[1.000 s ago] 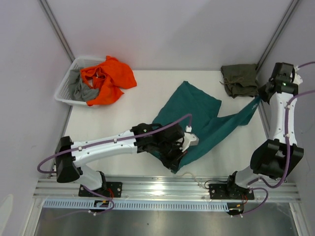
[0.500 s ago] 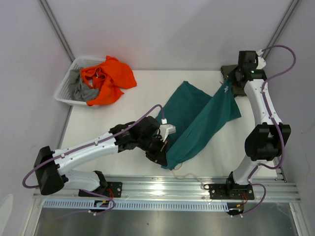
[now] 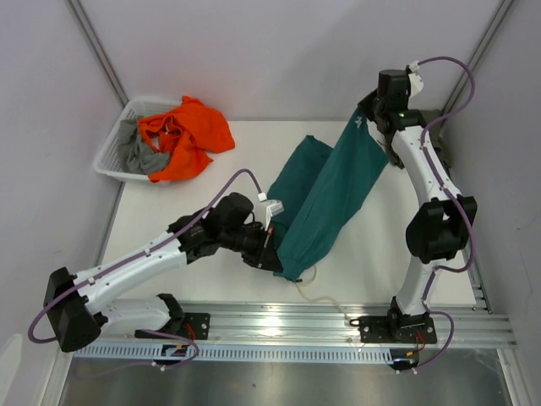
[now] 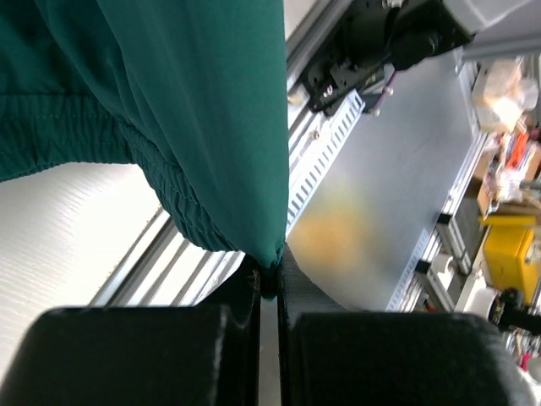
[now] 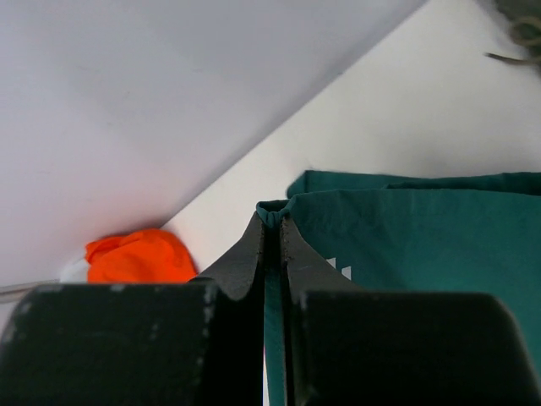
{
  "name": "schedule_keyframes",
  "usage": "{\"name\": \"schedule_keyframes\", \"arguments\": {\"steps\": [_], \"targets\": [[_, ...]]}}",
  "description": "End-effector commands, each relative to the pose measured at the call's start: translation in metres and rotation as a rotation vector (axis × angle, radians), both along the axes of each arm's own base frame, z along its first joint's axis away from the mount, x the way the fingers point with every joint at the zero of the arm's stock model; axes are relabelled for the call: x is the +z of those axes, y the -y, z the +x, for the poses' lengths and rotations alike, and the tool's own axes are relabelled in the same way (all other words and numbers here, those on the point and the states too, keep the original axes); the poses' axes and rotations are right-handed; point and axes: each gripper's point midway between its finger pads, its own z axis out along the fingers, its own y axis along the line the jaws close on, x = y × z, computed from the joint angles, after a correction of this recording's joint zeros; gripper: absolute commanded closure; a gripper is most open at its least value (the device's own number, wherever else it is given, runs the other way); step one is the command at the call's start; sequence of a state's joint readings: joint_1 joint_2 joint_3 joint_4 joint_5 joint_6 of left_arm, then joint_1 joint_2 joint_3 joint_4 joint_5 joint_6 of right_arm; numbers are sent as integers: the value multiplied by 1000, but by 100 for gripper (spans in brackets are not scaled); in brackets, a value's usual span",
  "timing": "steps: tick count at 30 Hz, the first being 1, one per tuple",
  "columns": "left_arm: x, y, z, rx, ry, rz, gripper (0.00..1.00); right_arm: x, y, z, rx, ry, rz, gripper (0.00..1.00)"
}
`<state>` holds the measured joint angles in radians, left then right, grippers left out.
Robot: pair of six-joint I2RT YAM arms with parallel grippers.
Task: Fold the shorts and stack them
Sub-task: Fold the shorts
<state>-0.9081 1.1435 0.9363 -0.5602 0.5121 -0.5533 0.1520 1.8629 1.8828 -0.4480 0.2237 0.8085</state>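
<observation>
The teal-green shorts [image 3: 325, 199] hang stretched between my two grippers above the white table [image 3: 194, 211]. My left gripper [image 3: 272, 254] is shut on their elastic waistband end near the front edge; the wrist view shows the cloth pinched at the fingertips [image 4: 269, 283]. My right gripper [image 3: 363, 118] is shut on a far corner, held raised at the back right, with cloth between its pads [image 5: 272, 224]. An off-white cord [image 3: 317, 296] trails by the front rail. The olive-green shorts [image 5: 524, 21] lie at the back right, mostly hidden behind my right arm in the top view.
A white basket [image 3: 114, 156] stands at the back left with an orange garment [image 3: 186, 135] and a grey cloth [image 3: 139, 156] spilling from it. Aluminium rails [image 3: 287, 326] run along the near edge. Grey walls close in the back and sides.
My right gripper has swung its teal corner from the right side to the back and leftward. My left gripper has drawn the waistband end to the left. The shorts now hang narrower.
</observation>
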Motion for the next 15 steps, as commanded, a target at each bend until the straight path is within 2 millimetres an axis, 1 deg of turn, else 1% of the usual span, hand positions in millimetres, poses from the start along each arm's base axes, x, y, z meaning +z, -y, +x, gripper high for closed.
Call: {"name": "schedule_keyframes", "arguments": {"steps": [1,2,5,6,7,8,9,10,12,13,14,15], "targets": [[7,-9,-4,20,-62,-45,100,43,-5,33,-39,167,28,100],[3,-13,2,47,-77,-42,99,43,-9,36,-30,171,34,100],[-4,-21,7,89,-107,-50,100,35,-25,48,6,191,50,100],[-4,-22,9,96,-107,-57,99,32,-29,51,11,196,50,100],[-6,-23,9,100,-117,-57,99,30,-38,56,39,217,48,100],[-6,-24,12,114,-123,-61,100,28,-42,59,47,223,49,100],[-16,-27,11,123,-141,-46,99,29,-48,62,59,233,52,100],[-20,-28,12,132,-152,-42,100,18,-55,67,73,222,48,100],[-27,-29,11,143,-177,-38,100,13,-61,72,81,217,42,100],[-32,-28,11,141,-184,-48,99,13,-69,74,94,222,37,100],[-34,-29,14,157,-199,-58,100,4,-72,78,102,215,34,100],[-39,-31,14,166,-210,-56,100,2,-76,80,113,218,33,100]]}}
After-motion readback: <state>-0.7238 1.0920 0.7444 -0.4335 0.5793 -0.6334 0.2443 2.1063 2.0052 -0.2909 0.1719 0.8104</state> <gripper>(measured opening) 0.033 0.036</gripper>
